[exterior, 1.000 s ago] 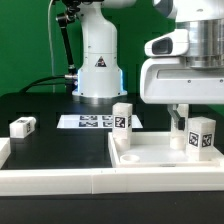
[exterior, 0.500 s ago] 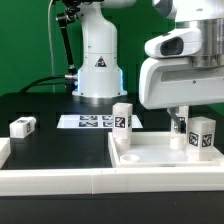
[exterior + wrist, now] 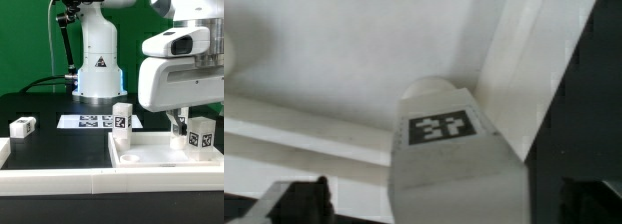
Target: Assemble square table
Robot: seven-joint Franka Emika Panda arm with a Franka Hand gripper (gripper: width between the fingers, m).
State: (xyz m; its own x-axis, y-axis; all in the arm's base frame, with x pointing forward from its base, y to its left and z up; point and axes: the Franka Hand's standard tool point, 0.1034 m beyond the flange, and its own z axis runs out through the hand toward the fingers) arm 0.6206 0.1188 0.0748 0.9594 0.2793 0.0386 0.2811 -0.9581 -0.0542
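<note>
white rimmed tabletop [image 3: 160, 160], tagged leg [image 3: 122, 118] standing upright

The marker board [image 3: 93, 122] lies flat on the black table [image 3: 45, 108], tags facing up (their patterns too small to read). Behind the marker board rises a plain green backdrop [image 3: 25, 45]. In front of the marker board, nearer the camera, a long white border wall [image 3: 60, 182] runs across the table.

Bright even lighting, soft shadows, blurry low-resolution wrist view
</note>
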